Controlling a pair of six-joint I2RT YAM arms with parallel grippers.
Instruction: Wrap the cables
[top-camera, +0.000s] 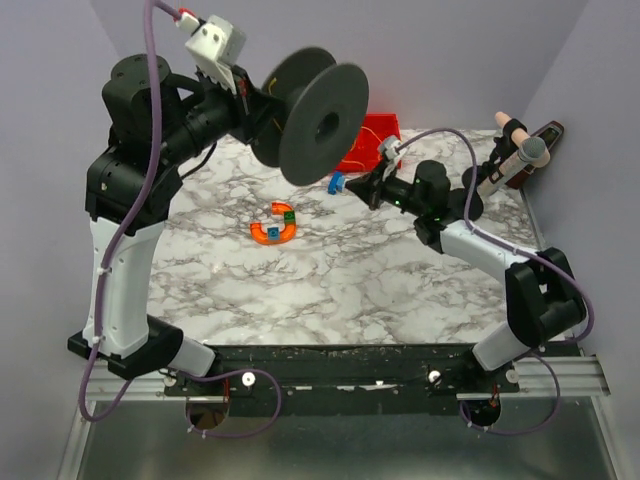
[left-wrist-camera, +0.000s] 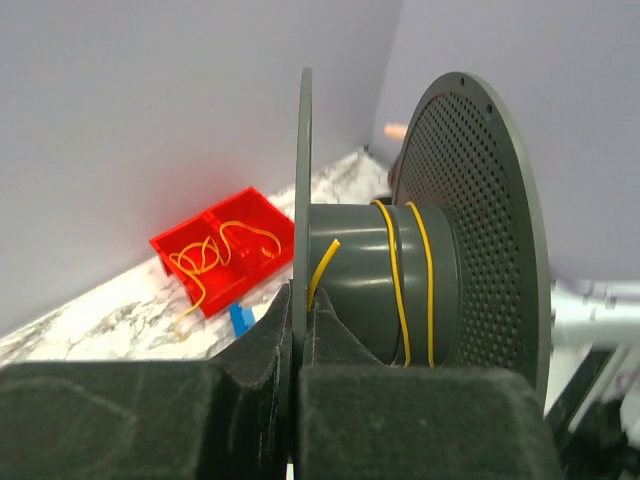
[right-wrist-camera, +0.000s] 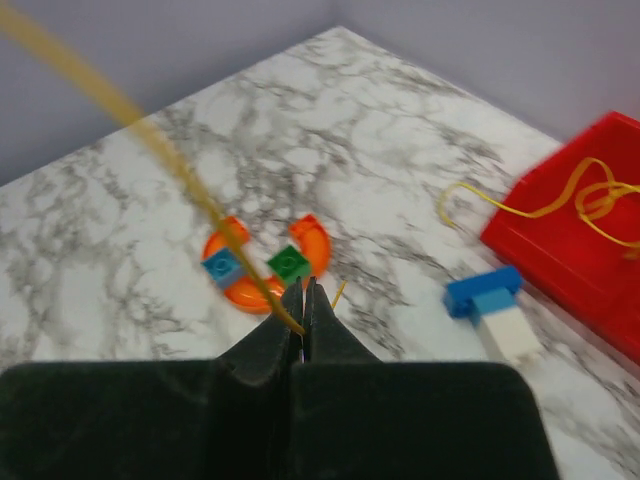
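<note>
**Left side.** The left arm is raised over the back-left of the white-and-grey marbled desk. The left jaws are narrow, pinched on the thin edge of one flange of a dark grey plastic spool. The spool is held off the desk with its axis roughly level. In the left wrist view the clamped flange shows edge-on between the black padded fingers. The far flange is perforated with small holes.

**Cable.** Two turns of the thin yellow cable lie side by side around the spool hub. A short free end sticks up next to the clamped flange. More of it lies in loose loops in a red plastic two-compartment tray at the back of the desk. One loop spills over the tray wall onto the marble.

**Right side.** The right arm reaches in low from the right toward the middle of the desk. The right jaws are shut tight on a strand of the cable. In the right wrist view the strand runs up and left from the tips and out of frame, blurred. A short tip pokes out just beside the jaws. It cannot be told whether this strand joins the turns on the hub.

**Also on the desk.**
- An orange horseshoe-shaped piece lies in front of the spool, carrying a small blue block and a small green block.
- A small blue-and-white block lies between that piece and the tray, near the tray but apart from it.
</note>
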